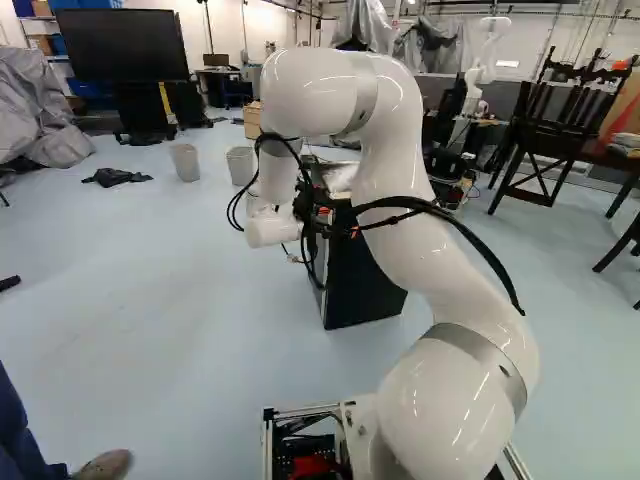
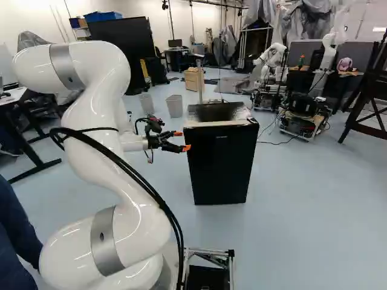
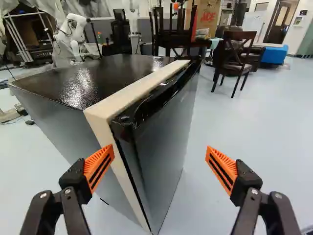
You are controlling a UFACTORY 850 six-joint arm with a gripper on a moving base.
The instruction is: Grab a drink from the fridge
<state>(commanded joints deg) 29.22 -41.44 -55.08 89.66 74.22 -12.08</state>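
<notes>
Gaping wide near the boxy, glossy-topped fridge (image 2: 221, 163): jaws with ribbed orange pads (image 3: 99, 165)

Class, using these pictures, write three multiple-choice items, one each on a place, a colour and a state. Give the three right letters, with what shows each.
1. In the right base view, where is the black box-shaped fridge relative to the robot's black two-fingered claw?
A. To its right
B. To its left
C. Directly beneath it

2. What colour are the ribbed finger pads?
A. Green
B. Blue
C. Orange

3. How do the claw's fingers stand?
A. Pressed together
B. Spread apart, gripping nothing
C. Clamped on a drink can

1: A, since the right base view shows the fridge just right of the fingertips.
2: C, since both pads show bright orange in the wrist view.
3: B, since the wrist view shows a wide gap between the fingertips and nothing squeezed from both sides.
</notes>
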